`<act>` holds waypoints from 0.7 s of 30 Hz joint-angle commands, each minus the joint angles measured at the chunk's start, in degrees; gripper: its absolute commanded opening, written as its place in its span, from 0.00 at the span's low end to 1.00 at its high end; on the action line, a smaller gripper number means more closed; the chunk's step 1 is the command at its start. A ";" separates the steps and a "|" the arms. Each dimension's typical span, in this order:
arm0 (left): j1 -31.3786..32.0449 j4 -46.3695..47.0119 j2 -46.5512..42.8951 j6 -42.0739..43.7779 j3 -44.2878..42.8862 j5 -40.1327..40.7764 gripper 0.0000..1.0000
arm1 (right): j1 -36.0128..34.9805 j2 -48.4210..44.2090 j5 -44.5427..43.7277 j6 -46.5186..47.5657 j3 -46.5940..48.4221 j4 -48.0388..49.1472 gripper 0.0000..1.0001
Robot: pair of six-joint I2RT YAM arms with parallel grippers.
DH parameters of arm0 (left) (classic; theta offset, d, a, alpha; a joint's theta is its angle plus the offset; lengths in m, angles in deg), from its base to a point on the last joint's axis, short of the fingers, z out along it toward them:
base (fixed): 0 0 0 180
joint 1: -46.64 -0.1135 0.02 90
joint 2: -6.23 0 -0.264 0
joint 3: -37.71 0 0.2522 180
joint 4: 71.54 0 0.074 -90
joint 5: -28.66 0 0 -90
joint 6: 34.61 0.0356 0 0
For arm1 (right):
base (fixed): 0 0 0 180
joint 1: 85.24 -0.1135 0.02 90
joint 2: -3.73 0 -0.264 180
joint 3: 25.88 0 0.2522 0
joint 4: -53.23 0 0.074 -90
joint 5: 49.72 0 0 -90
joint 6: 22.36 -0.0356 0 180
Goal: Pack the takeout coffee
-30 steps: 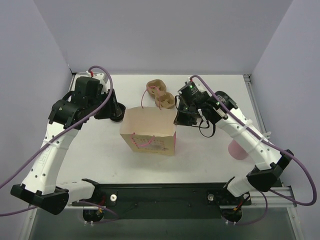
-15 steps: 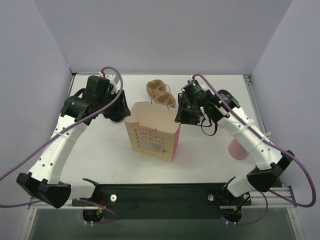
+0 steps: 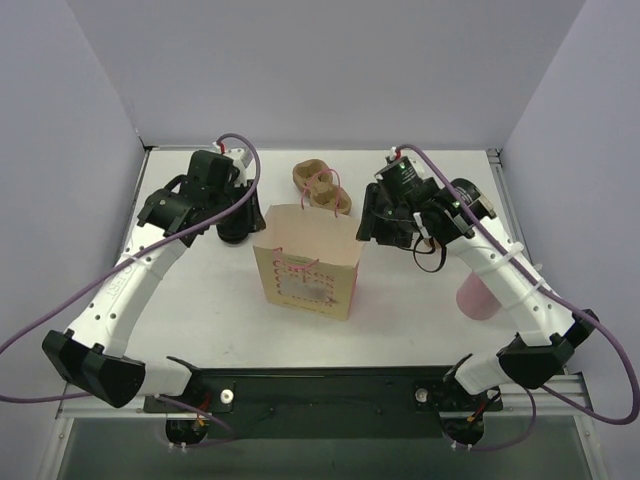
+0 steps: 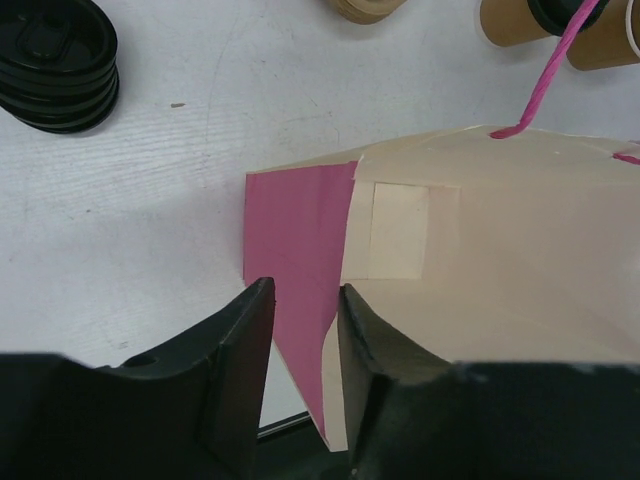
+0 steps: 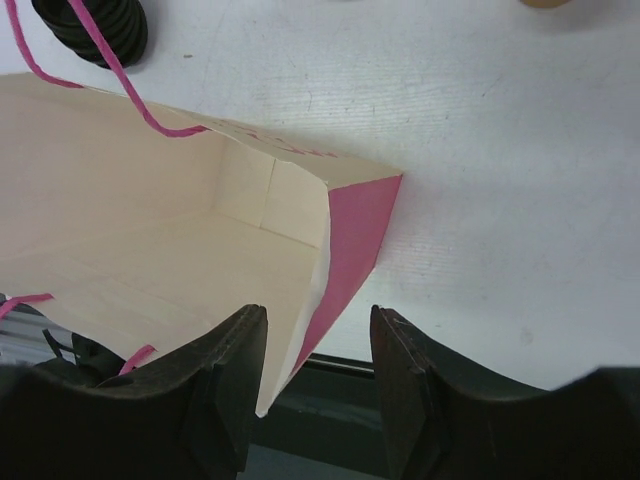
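Observation:
A cream paper bag [image 3: 305, 262] with pink sides and pink string handles stands open at mid-table. My left gripper [image 3: 247, 226] is at its left rim. In the left wrist view the jaws [image 4: 305, 320] stand narrowly apart astride the pink side wall [image 4: 295, 250]. My right gripper [image 3: 372, 230] is at the right rim, its jaws [image 5: 318, 345] wider apart around the bag's corner edge [image 5: 350, 240]. Brown kraft cups, one with a black lid [image 4: 520, 18], show at the left wrist view's top edge. In the top view they sit right of the bag [image 3: 322, 187], mostly hidden under my right arm.
A stack of loose black lids [image 4: 55, 55] lies left of the bag and also shows in the right wrist view [image 5: 95, 25]. A pink cup [image 3: 478, 298] stands at the right, beside my right arm. The bag's inside [image 5: 150, 260] holds nothing.
The bag shifted slightly right, still standing upright and open. My left arm swung right and back to its left rim. My right gripper shifted slightly right.

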 commanded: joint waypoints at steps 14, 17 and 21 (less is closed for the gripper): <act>2.12 -6.78 -3.97 0.74 0.56 1.33 0.00 | 14.29 16.71 -3.46 15.95 25.79 7.74 0.50; 1.95 -11.16 -6.69 1.79 0.65 3.17 0.00 | 14.82 23.05 -2.84 20.96 28.53 10.91 0.54; 0.37 -16.44 -9.33 3.02 -0.84 7.74 0.00 | 15.70 29.89 1.03 23.34 28.79 15.39 0.55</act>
